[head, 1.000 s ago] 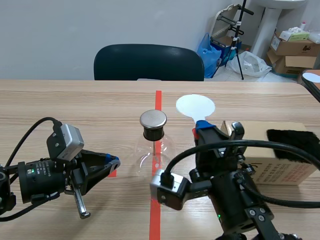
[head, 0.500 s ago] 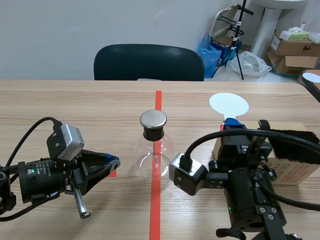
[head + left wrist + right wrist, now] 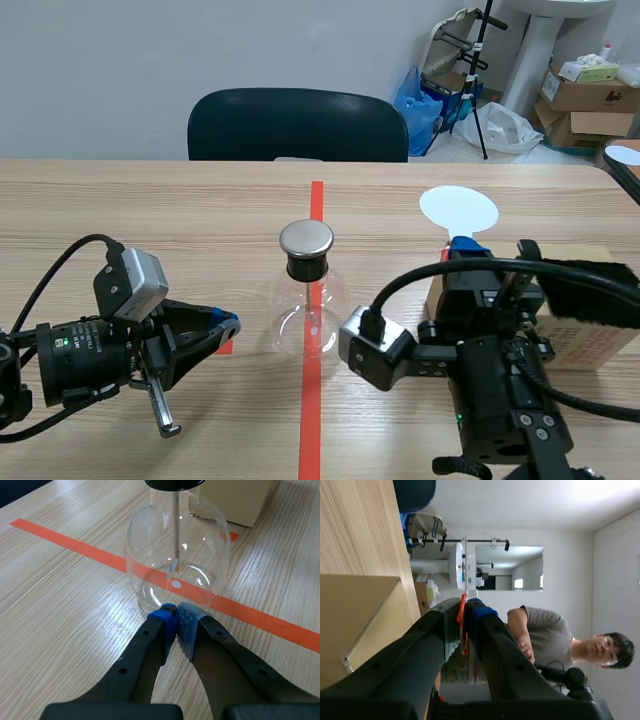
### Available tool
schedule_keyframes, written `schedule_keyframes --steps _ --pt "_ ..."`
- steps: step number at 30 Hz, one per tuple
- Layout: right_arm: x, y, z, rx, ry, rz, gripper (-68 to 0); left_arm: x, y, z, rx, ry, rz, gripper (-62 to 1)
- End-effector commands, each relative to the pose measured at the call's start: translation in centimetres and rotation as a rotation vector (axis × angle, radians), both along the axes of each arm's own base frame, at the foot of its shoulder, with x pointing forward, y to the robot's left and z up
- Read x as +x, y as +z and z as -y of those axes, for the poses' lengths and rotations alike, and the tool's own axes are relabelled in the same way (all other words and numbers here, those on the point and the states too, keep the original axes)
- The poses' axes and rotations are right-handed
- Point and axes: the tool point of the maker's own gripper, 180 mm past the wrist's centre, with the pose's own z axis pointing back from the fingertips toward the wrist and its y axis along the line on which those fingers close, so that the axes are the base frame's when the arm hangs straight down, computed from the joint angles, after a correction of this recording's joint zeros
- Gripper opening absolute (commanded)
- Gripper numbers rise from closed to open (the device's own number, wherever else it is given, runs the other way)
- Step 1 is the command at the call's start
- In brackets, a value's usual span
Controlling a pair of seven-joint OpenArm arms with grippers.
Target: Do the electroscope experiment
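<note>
I have the glass flask [image 3: 305, 305] standing upright in the middle of the desk [image 3: 150, 215], right on the orange tape line [image 3: 317, 205]. A flat metal cap [image 3: 306, 238] sits on its black stopper, and a thin rod [image 3: 175, 530] hangs down inside to a small leaf.

My left jaws are closed together on nothing. They lie low with their tips just beside the base of the flask, and I cannot tell whether they touch the glass.

My right jaws are clamped on the orange handle [image 3: 463, 620] of a white round paddle [image 3: 458, 209]. The paddle is held up off the desk, well to the right of the flask and above the near end of a cardboard box [image 3: 600, 347]. The box carries a black furry pad [image 3: 590, 285] on top.

The flask looks thin-walled, smooth and light, so I judge that 1 careless nudge from the left tips could slide or tip it. I would not squeeze the bulb; if it needs steadying, the neck at the stopper is the place to take it.

The paddle looks light and stiff, but its flat, narrow handle could twist in the jaws. Holding it by the handle keeps the disc untouched, which I think matters for carrying charge to the cap.
</note>
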Motion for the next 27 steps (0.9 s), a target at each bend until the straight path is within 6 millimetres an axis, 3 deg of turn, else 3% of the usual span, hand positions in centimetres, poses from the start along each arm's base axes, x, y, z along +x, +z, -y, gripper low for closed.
schedule_keyframes --steps 1,17,27 --pt "0.4 1.3 -0.3 0.014 0.018 0.043 -66.6 0.4 1.3 0.4 -0.041 0.004 0.032 -59.2" --pt "-1.7 1.2 -7.1 -0.02 0.417 0.044 -66.7 0.4 1.3 0.4 -0.041 0.004 0.032 -59.2" --pt "-3.0 1.1 -9.1 -0.031 0.546 0.044 -66.7 0.4 1.3 0.4 -0.041 0.004 0.032 -59.2"
